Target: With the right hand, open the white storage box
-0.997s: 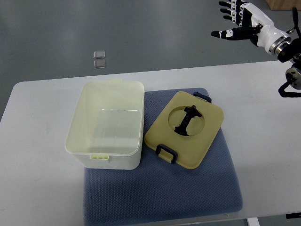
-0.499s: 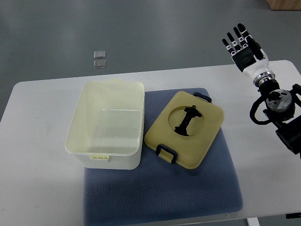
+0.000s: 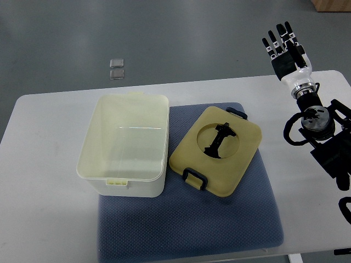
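While the white storage box [image 3: 123, 143] stands open on the left part of the blue mat [image 3: 189, 219], its lid [image 3: 215, 151] lies just beside it on the mat, top side up (black latches showing). Well apart, over the worktop's [image 3: 44, 219] far right corner, the right hand [image 3: 284, 48] hangs with fingers spread, holding nothing.

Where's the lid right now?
In the top view the lid lies on the blue mat, just right of the open white storage box.
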